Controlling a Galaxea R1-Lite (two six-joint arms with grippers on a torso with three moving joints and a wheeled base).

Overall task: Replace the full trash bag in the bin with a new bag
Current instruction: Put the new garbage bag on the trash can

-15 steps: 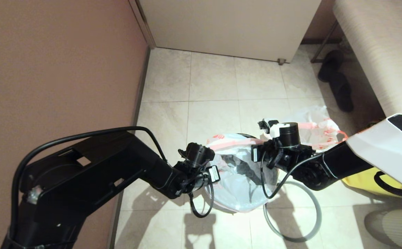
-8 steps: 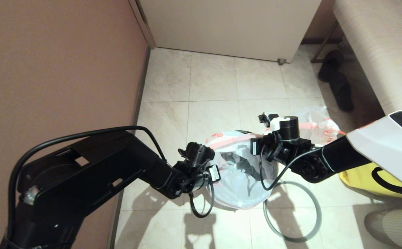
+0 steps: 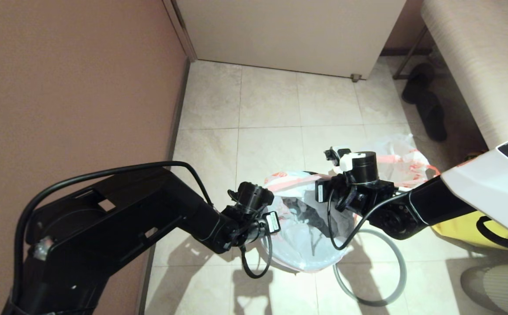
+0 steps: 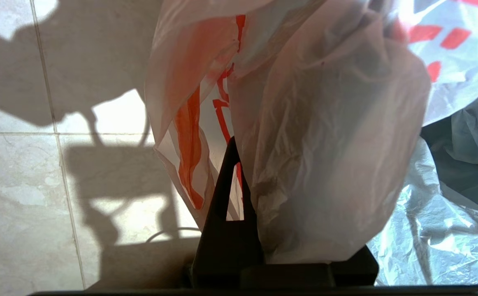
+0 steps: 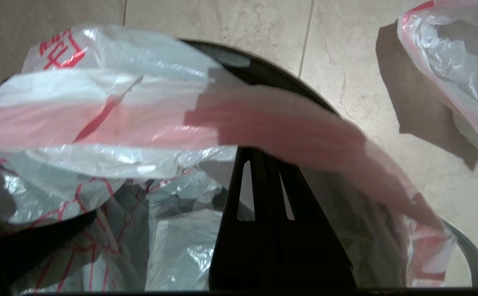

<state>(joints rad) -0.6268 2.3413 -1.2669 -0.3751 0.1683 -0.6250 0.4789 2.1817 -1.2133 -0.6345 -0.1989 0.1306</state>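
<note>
The new bag (image 3: pixel 300 232) of translucent white film with a pink-red rim band hangs open over the bin (image 5: pixel 259 70), whose black rim shows behind the film. My left gripper (image 4: pixel 243 144) is shut on the bag's near-left edge; one dark finger (image 4: pixel 226 185) shows and the film hides the other. My right gripper (image 5: pixel 259 150) is shut at the opposite side, its tips under the pink band of the new bag (image 5: pixel 99 115). The full trash bag (image 3: pixel 400 159) lies on the floor to the right of the bin.
The bin's grey hoop (image 3: pixel 400 271) lies flat on the tiles at the near right of the bin. A yellow fabric bag (image 3: pixel 477 227) sits under my right arm. A brown wall runs along the left, a cabinet stands at the back, and dark shoes (image 3: pixel 429 109) lie by the bench.
Both grippers keep their hold. The right wrist swayed a little left and back, the left wrist edged right, and the bag's film sagged slightly lower over the bin.
</note>
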